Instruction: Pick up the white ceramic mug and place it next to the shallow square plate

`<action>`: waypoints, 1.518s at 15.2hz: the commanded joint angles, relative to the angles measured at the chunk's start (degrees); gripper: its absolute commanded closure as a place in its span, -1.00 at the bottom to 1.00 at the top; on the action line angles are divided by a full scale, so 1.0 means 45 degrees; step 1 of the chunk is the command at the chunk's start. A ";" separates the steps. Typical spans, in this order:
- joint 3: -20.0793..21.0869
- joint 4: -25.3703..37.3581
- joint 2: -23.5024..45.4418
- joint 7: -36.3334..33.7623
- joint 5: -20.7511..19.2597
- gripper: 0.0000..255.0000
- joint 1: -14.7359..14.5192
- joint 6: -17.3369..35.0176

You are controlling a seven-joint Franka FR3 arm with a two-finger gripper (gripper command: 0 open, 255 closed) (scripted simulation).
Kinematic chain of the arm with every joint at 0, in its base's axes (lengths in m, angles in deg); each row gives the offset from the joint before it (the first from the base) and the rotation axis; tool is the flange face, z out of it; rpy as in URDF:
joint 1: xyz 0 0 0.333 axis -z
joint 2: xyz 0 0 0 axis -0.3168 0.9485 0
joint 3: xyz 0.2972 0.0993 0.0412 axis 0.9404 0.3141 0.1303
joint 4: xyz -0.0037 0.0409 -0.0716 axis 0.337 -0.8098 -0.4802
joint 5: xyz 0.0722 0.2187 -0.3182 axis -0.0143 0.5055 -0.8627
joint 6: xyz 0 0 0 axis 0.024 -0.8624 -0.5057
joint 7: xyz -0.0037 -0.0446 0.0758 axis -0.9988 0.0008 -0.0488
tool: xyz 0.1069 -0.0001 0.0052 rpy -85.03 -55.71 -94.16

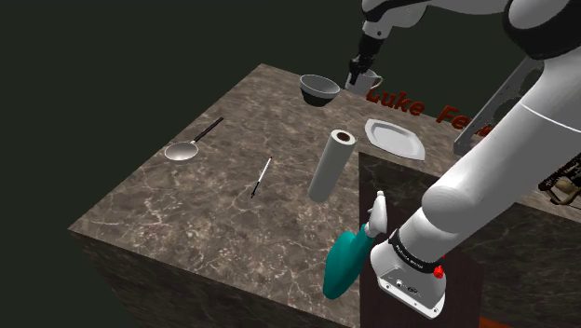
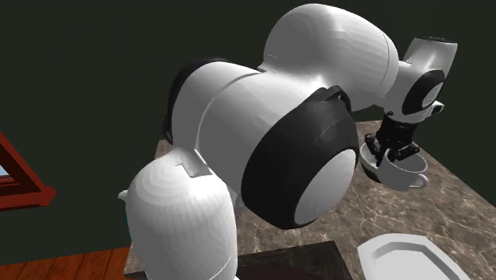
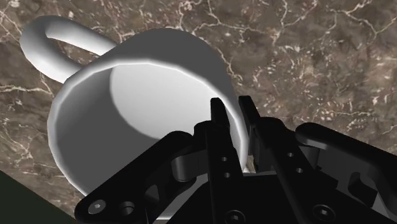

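My gripper (image 3: 232,118) is shut on the white mug (image 3: 146,95), one finger inside the rim and one outside, clasping the wall opposite the handle. In the shoulder view the mug (image 1: 364,82) hangs under the gripper (image 1: 359,67) at the far side of the marble counter, between a dark bowl (image 1: 318,89) and the white shallow plate (image 1: 394,138). The second exterior view has the mug (image 2: 406,175) tilted below the gripper (image 2: 395,153), with the plate (image 2: 405,258) nearer the camera.
On the marble counter (image 1: 205,200) lie a paper towel roll (image 1: 331,166), a metal ladle (image 1: 191,144) and a thin utensil (image 1: 262,176). A teal spray bottle (image 1: 352,256) stands at the near edge by my stand.
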 commanded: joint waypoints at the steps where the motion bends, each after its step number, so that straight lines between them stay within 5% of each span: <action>1: -0.0295 0.0792 0.0685 0.0716 0.0256 1.00 0.0315 -0.0117; 9: -0.0960 0.4243 0.3385 0.2943 0.1371 1.00 0.1718 -0.1012; 23: -0.0858 0.2502 0.3880 0.3089 0.1600 1.00 0.1725 0.1195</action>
